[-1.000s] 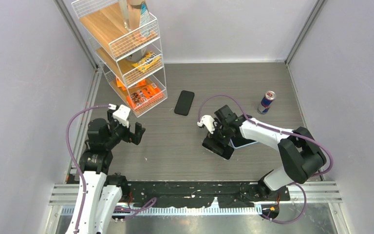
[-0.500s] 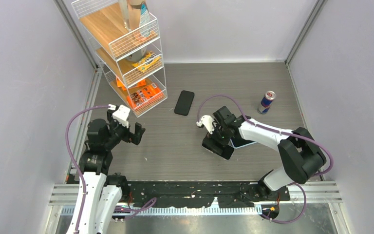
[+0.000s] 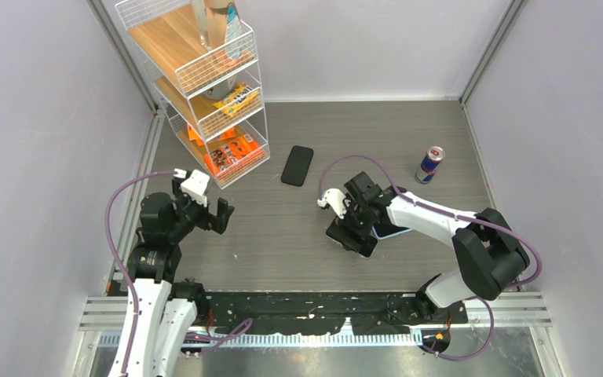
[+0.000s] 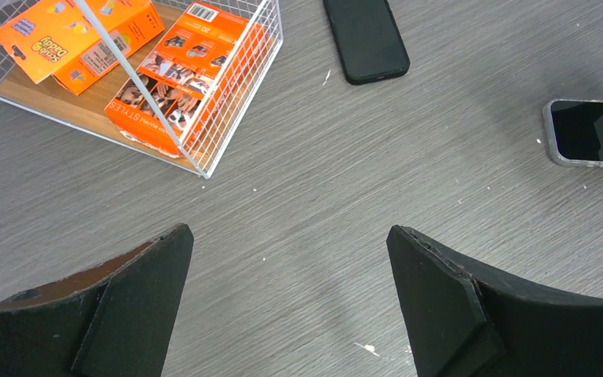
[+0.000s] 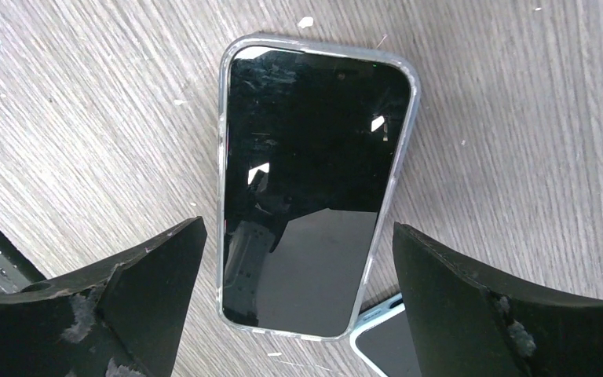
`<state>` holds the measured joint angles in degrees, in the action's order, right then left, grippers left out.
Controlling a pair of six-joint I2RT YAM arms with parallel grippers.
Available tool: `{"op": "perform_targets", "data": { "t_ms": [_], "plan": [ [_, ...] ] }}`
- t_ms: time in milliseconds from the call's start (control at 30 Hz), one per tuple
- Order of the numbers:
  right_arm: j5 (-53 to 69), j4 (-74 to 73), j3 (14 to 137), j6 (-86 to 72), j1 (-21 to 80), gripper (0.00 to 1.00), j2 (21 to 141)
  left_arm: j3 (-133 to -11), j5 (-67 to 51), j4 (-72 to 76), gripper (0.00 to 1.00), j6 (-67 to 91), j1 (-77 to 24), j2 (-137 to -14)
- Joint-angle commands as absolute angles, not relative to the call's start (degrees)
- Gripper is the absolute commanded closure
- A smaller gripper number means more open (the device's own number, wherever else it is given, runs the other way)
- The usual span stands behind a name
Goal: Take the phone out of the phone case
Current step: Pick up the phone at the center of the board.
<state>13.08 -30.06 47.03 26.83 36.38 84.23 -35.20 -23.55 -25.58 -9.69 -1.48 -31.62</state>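
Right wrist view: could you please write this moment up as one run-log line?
right gripper: open, over phone | phone: inside clear case, screen up, flat on table | left gripper: open, empty, apart

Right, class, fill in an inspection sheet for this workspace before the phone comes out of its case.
Surface: grey wood-grain table, white specks.
Job's things: phone in clear case, flat, screen up, still cased.
Clutter: black phone, drink can, wire rack holding orange boxes, pale blue-edged item by the cased phone.
Grippers: right gripper open over the cased phone; left gripper open over bare table.
Cables: purple cable looping along each arm.
Surroundings: pale walls, metal frame posts.
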Motion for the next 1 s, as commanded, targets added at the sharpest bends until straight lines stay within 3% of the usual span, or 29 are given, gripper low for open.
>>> {"op": "perform_targets", "data": {
  "t_ms": [0, 867, 967],
  "plan": [
    [14.4, -31.2, 47.2, 27.6, 36.8, 0.05, 82.8, -35.1, -23.6, -24.3, 0.01, -10.4, -1.1, -31.1],
    [5.9, -30.2, 49.0, 23.4, 39.5, 0.04, 90.3, -34.9, -24.0, -24.3, 0.01, -10.5, -1.1, -30.9],
    [5.1, -30.4, 49.4, 23.1, 39.8, 0.00, 91.7, -34.8, -24.0, -24.3, 0.01, -10.5, -1.1, -31.0]
  ]
}}
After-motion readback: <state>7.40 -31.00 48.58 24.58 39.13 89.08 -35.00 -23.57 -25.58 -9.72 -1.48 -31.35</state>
